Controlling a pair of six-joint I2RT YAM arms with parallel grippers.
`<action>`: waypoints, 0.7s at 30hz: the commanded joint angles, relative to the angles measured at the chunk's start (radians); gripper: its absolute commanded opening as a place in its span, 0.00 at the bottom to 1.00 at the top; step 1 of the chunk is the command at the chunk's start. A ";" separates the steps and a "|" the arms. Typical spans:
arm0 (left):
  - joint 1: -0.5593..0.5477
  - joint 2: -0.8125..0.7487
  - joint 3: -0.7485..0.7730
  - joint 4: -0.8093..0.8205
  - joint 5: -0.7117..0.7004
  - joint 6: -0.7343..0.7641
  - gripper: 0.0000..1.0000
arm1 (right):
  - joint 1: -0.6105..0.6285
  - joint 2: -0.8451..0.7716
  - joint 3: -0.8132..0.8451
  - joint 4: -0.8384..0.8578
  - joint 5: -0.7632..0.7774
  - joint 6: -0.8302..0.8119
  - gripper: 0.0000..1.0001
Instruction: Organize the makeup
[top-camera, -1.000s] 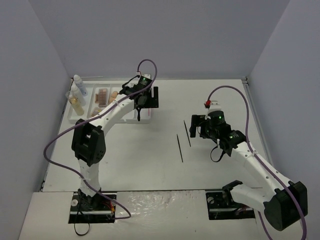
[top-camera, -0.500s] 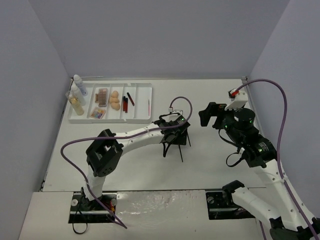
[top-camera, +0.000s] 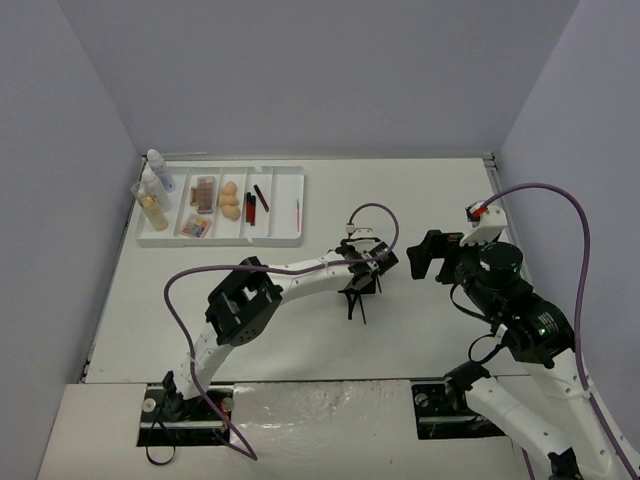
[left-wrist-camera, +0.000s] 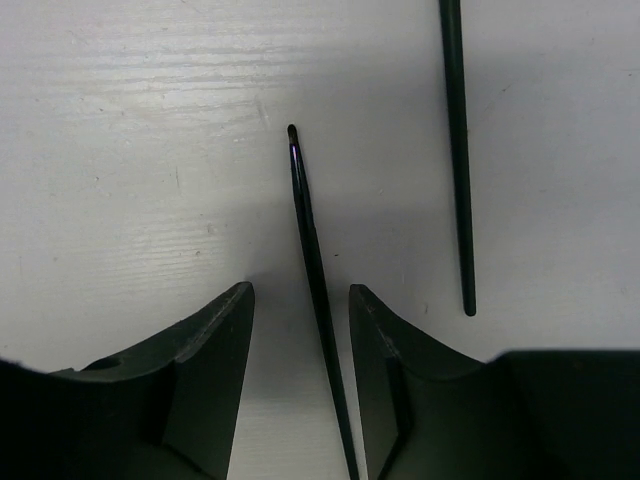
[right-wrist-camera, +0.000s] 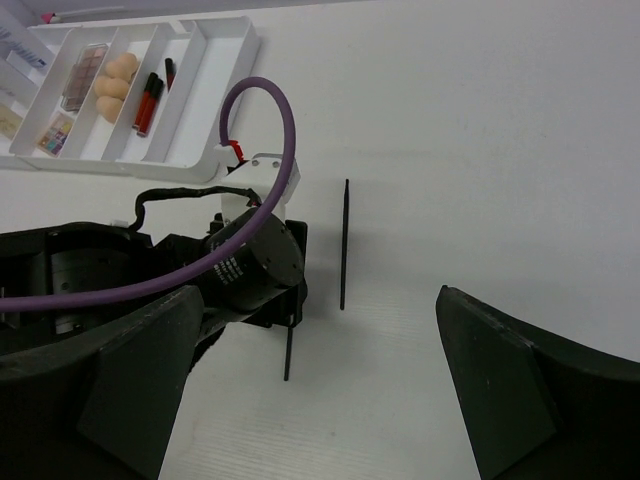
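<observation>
White worktop and pale walls frame a job that looks to you mostly done: the compartment tray at the far left already holds the white bottles, the tan-filled tube, the palettes, the peach sponges and several red and black sticks. What remains, as far as you can see, is two thin items lying loose mid-worktop, well apart from the tray. Your left tool straddles the nearer black pencil, its jaws narrowed to either side with a sliver of gap showing, so nothing is gripped yet. The second black pencil lies just beside it, untouched. Your right tool hangs spread wide and empty off to the right.
</observation>
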 joint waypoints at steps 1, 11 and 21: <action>-0.010 -0.005 0.051 -0.054 -0.037 -0.054 0.35 | 0.029 -0.013 0.005 0.019 0.029 0.011 1.00; -0.002 -0.036 -0.070 -0.054 -0.032 -0.114 0.00 | 0.102 -0.015 0.032 0.014 0.070 -0.014 1.00; 0.200 -0.243 -0.069 -0.054 -0.044 0.173 0.00 | 0.137 0.058 0.038 0.025 0.093 -0.029 1.00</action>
